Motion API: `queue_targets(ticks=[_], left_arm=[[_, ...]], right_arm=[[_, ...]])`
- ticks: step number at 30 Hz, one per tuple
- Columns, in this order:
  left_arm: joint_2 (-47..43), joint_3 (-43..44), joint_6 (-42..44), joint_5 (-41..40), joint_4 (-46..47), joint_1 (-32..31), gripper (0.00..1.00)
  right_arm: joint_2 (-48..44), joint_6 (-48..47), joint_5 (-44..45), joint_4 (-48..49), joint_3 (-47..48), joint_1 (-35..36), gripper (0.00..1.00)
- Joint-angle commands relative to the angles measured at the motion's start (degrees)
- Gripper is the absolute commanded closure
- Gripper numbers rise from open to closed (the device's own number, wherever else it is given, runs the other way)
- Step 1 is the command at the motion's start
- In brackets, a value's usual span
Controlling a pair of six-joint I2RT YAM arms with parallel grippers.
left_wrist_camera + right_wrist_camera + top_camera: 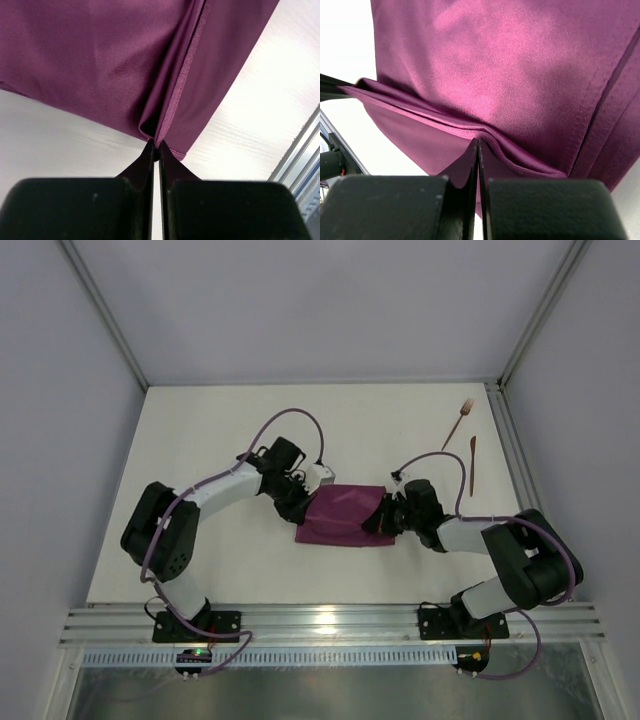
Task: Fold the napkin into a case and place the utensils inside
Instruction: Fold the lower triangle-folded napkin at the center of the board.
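Observation:
The plum-purple napkin (344, 514) lies folded over between my two grippers at the middle of the table. My left gripper (299, 506) is shut on its left edge; the wrist view shows the hem (172, 95) pinched at the fingertips (156, 146). My right gripper (386, 516) is shut on the top layer's front hem, in from the right edge, with folded layers (485, 65) pinched at the fingertips (479, 142). The copper-brown fork (456, 424) with pale tines and the matching knife (472, 464) lie at the far right, apart from both grippers.
A metal rail (320, 622) runs along the table's near edge and shows in the left wrist view (300, 150). Grey walls close the table's left, back and right sides.

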Motion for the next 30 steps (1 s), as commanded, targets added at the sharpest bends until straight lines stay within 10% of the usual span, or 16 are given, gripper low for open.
queue_targets(ticks=[1,17,30], left_arm=[[-5.4,0.3,-1.4,-0.2,3.1,-0.1,1.00],[6.2,3.1,-7.9,-6.4,4.8,-0.1,1.00],[5.7,3.3,-8.2,-8.3,5.0,-0.1,0.94]], right_arm=[[0.0,-2.0,0.4,0.6,-0.2,-0.7,0.97],[-5.9,-10.6,-4.6,-5.3,5.4,0.2,0.94],[5.4,-2.0,-7.7,14.5,2.5,6.8,0.96]])
